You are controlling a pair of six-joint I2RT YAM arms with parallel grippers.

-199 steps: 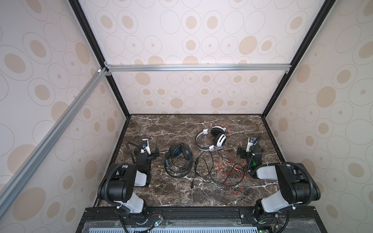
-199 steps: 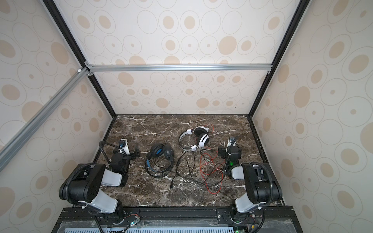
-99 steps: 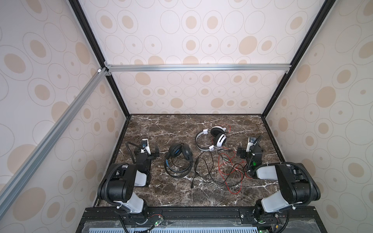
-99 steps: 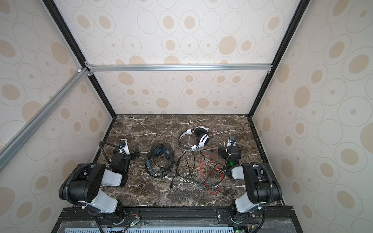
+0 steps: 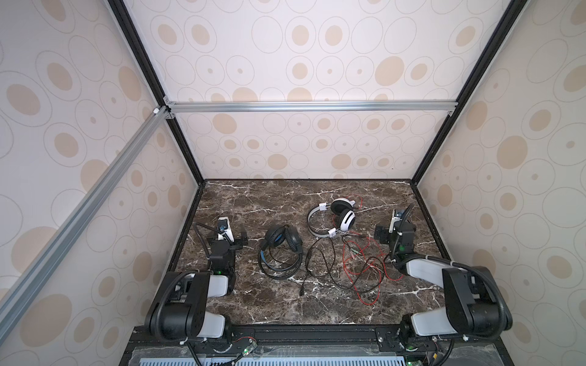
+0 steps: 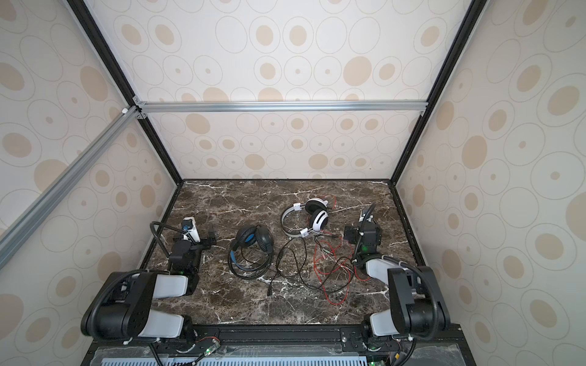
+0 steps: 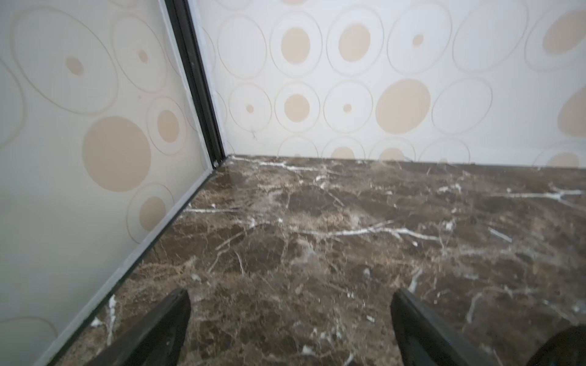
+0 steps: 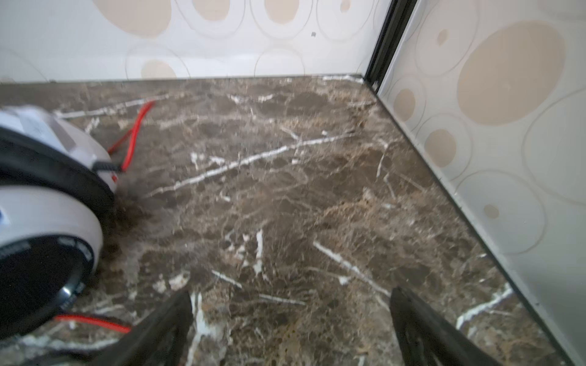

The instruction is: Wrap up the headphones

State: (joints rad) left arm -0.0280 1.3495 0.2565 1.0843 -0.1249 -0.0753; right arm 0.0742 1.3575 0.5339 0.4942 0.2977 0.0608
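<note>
Two headsets lie on the desk [image 5: 317, 312]: black headset [image 5: 280, 242] beside white headset [image 5: 336, 217], cords [image 5: 355, 269] tangled. Neither headset has moved; our left tool [image 7: 290, 304] and right tool [image 8: 290, 304] stay spread, empty. We haven't begun wrapping.

walls [image 5: 301, 63]: cream panels, beige ovals and rings
floor [image 5: 269, 202]: dark brown marble, white veins
frame [image 5: 301, 106]: silver rails, black corner posts

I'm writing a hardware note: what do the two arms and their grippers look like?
Both the left arm and right arm have bulky black joint housings, white link covers, looping black cables and small green lights. The left gripper and right gripper each have two dark, tapered fingers.
</note>
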